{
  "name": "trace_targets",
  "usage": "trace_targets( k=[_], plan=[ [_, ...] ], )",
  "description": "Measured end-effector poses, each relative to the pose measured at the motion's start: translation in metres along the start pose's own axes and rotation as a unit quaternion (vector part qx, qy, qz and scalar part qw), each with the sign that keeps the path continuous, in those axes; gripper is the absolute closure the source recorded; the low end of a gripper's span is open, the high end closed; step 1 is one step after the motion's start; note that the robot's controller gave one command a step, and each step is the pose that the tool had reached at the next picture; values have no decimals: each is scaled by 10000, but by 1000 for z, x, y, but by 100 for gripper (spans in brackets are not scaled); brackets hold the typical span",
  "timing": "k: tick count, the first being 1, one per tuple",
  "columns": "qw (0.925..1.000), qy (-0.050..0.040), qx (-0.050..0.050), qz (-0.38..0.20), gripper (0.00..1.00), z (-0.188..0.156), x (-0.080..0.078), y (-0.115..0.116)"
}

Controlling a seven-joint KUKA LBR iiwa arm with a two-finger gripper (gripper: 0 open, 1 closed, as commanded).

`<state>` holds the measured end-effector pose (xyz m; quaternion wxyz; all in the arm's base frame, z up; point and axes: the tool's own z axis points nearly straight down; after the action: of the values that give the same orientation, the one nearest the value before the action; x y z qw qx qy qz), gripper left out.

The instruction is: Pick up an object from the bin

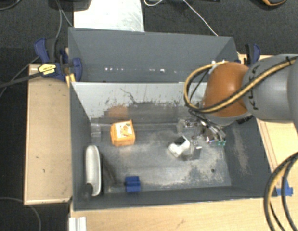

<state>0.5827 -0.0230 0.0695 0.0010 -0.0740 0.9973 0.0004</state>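
Our tool [196,146] sits right of the frame's middle; we cannot tell how open it is. Just beside it lies a small white thing [176,149], likely light and hard. We should pinch its sides.

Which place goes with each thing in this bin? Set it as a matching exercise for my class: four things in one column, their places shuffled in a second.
Things:
1 orange box
2 blue block
3 long white thing
4 small white piece

Places in the bin:
A next to the gripper
B along the left wall
C upper left of the floor
D by the lower wall

Pairs: 1-C, 2-D, 3-B, 4-A
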Motion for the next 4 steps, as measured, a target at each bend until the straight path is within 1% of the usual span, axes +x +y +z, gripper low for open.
trace_targets(
  k=[1,2,3,4],
  plan=[
    [10000,-13,2,-23,0,-1,-1,-1],
    [9867,2,-1,-1625,100,-2,5,2],
    [9867,2,-1,-1624,100,-2,5,2],
    [9865,3,-6,-1636,100,-94,0,-4]
  ],
)
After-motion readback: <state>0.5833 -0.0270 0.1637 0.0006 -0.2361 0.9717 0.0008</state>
